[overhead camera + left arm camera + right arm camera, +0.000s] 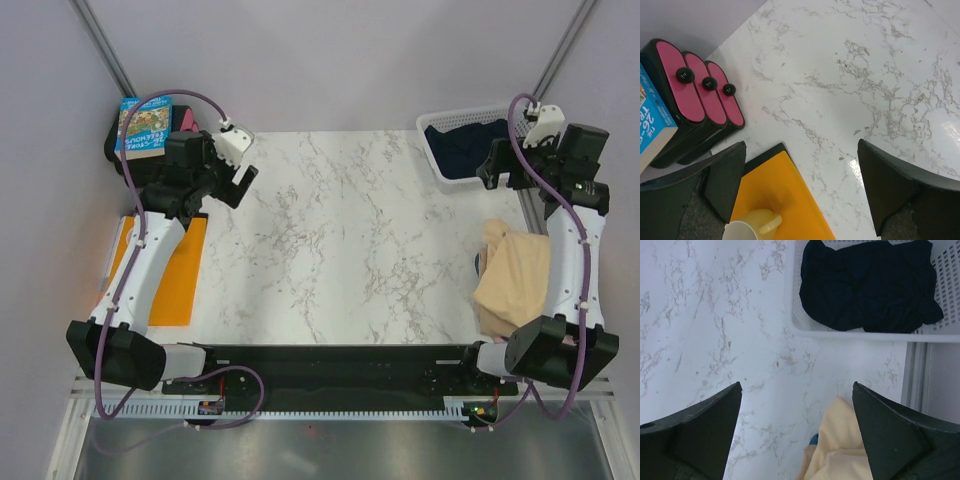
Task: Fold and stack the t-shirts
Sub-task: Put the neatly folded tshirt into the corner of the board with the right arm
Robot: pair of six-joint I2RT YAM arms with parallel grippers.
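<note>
A pale yellow t-shirt point(512, 275) lies crumpled in a heap at the table's right edge, partly under my right arm; it also shows in the right wrist view point(840, 450), with a bit of blue cloth under it. A dark navy t-shirt point(465, 145) lies crumpled in the white basket point(440, 172) at the back right, also in the right wrist view point(867, 285). My right gripper point(797, 395) is open and empty, held above the table between basket and heap. My left gripper point(802, 150) is open and empty, above the table's back left.
A flat orange sheet point(175, 275) lies on a dark mat at the left edge, with a pale yellow mug point(752, 227) on it. Black-and-pink boxes point(705, 95) and a blue book point(142, 127) sit at the back left corner. Grey walls enclose the table.
</note>
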